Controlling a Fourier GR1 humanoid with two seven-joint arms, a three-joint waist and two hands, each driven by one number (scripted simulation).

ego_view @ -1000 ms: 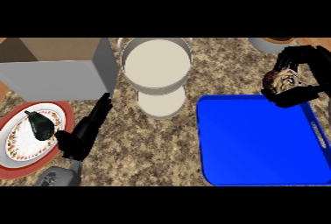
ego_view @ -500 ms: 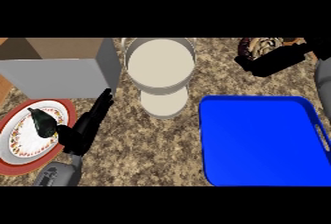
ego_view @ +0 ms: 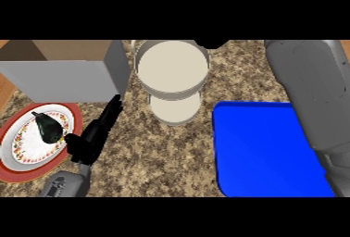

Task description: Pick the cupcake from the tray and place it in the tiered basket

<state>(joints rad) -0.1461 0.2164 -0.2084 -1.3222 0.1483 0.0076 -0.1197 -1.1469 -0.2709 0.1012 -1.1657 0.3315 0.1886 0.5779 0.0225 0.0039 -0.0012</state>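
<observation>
Now the blue tray (ego_view: 266, 148) at lower right is bare and the cupcake is out of sight, probably in the right robot hand (ego_view: 213, 44), a dark sliver at top centre whose fingers I cannot tell. Best lower straight over the upper bowl of the tiered basket (ego_view: 172, 67) before release. The left robot hand (ego_view: 92, 136) rests released, fingers straight, by the plate (ego_view: 14, 139) on the bench (ego_view: 157, 152).

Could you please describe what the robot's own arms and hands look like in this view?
The left hand is black, with long slim fingers, and joins a grey forearm at the lower edge. The right forearm is a broad, smooth grey shell with panel seams; only a small black part of the right hand shows. No cables are visible, but the left forearm has a dark marking.
</observation>
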